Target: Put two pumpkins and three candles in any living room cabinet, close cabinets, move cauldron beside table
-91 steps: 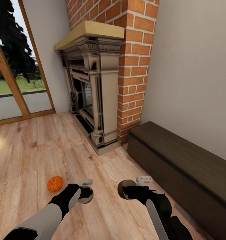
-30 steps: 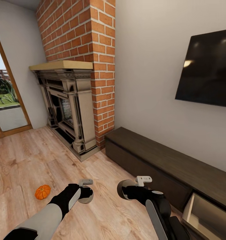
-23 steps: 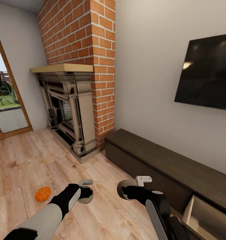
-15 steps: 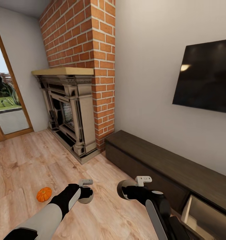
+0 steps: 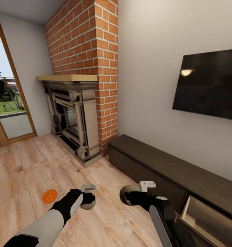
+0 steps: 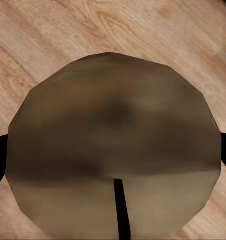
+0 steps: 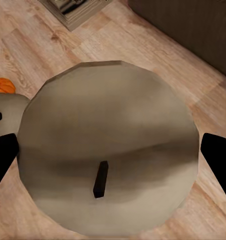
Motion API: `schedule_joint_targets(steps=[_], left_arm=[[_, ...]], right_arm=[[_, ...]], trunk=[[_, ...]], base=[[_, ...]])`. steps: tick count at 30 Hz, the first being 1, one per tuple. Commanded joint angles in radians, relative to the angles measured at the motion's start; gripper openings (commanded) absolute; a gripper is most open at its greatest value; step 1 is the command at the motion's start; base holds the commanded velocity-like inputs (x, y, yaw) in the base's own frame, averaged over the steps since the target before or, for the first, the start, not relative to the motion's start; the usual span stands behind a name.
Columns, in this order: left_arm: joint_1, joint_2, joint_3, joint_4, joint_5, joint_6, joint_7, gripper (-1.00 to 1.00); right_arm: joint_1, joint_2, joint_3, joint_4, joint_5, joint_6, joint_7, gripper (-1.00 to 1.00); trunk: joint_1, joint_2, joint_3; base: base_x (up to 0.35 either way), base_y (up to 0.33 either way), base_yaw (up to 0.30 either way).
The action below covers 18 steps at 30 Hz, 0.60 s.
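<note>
Nearest the robot, both arms are carried low over the wood-plank floor (image 5: 23,164). The left pincer (image 5: 85,200) is clenched on a stubby grey-brown candle (image 6: 113,150), its end face with a dark wick close before the left wrist camera. The right pincer (image 5: 129,195) likewise grips a second candle (image 7: 108,145), black fingertips (image 7: 3,155) flanking it on either side.

Just beyond the left arm, one orange pumpkin (image 5: 49,196) lies on the floor, apart from both pincers; it also appears in the right wrist view (image 7: 2,85).

To the right stands the dark brown cabinet (image 5: 157,164) along the wall. Its near drawer (image 5: 201,216) is open, showing a pale interior; whether anything lies inside cannot be told from here.

Judgement: the step in hand is carrying both candles to that open drawer. It would go best with the base squared to the drawer front, each candle lowered well inside the walls before the grip is let go, one arm at a time.

Farther off: the fireplace (image 5: 74,116), brick chimney (image 5: 92,44) and wall-mounted TV (image 5: 208,84).
</note>
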Motion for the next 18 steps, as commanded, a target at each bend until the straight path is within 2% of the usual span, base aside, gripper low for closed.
schedule_joint_targets(steps=[1, 5, 11, 18], left_arm=[[0.0, 0.001, -0.008, -0.002, 0.01, 0.005, 0.006, -1.0], [0.0, 0.001, -0.009, -0.002, 0.01, 0.005, 0.007, -1.0], [0.0, 0.001, -0.01, -0.002, 0.01, 0.005, 0.007, -1.0], [0.0, 0.0, -0.011, -0.002, 0.009, 0.006, 0.008, -1.0]], right_arm=[[-0.001, 0.0, 0.001, -0.001, -0.01, 0.003, -0.01, -1.0], [-0.001, 0.0, 0.0, -0.001, -0.014, 0.003, -0.008, -1.0], [-0.001, -0.001, -0.001, -0.001, -0.018, 0.003, -0.006, -1.0], [-0.001, -0.001, -0.001, -0.001, -0.018, 0.003, -0.006, -1.0]], trunk=[[-0.004, 0.007, 0.002], [-0.019, 0.035, 0.015], [-0.042, 0.077, 0.039], [-0.042, 0.077, 0.046]], base=[[-0.007, 0.0, 0.0], [-0.003, 0.0, -0.029], [0.0, 0.0, -0.186], [0.0, 0.0, -0.225]])
